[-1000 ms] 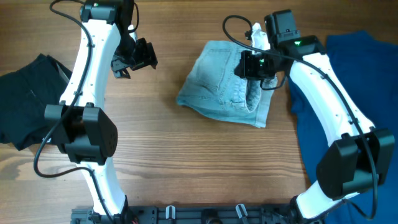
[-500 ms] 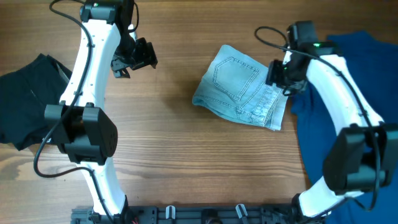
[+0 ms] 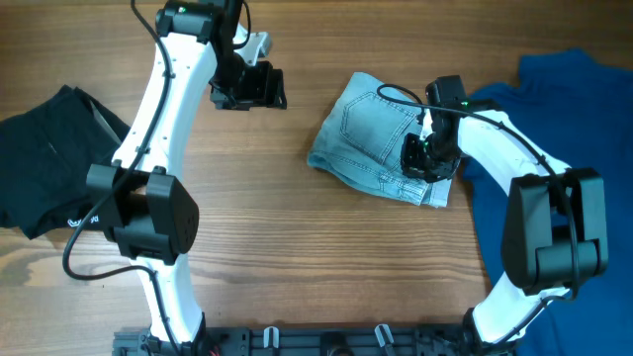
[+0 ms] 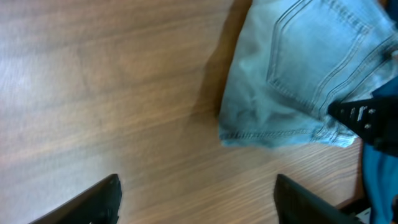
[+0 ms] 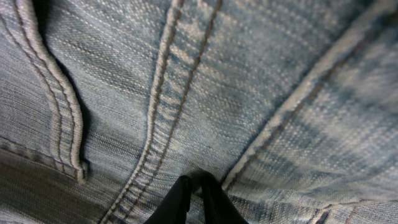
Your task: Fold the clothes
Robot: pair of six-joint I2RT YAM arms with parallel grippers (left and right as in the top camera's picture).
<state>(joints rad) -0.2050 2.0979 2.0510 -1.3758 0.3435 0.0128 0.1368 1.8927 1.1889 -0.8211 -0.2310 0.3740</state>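
Right now the jeans (image 3: 381,133) lie as a folded bundle right of the table's (image 3: 297,247) middle, tilted, with a back pocket facing up. Our right gripper (image 3: 420,158) sits on the bundle's right edge by the waistband. Its fingers are together and pressed tip-down into the denim, and we cannot tell whether any cloth is caught between them. Our left gripper (image 3: 267,87) hangs spread apart over bare wood, left of the jeans. We judge the right arm far nearer, and the bundle spreads leftward from it.
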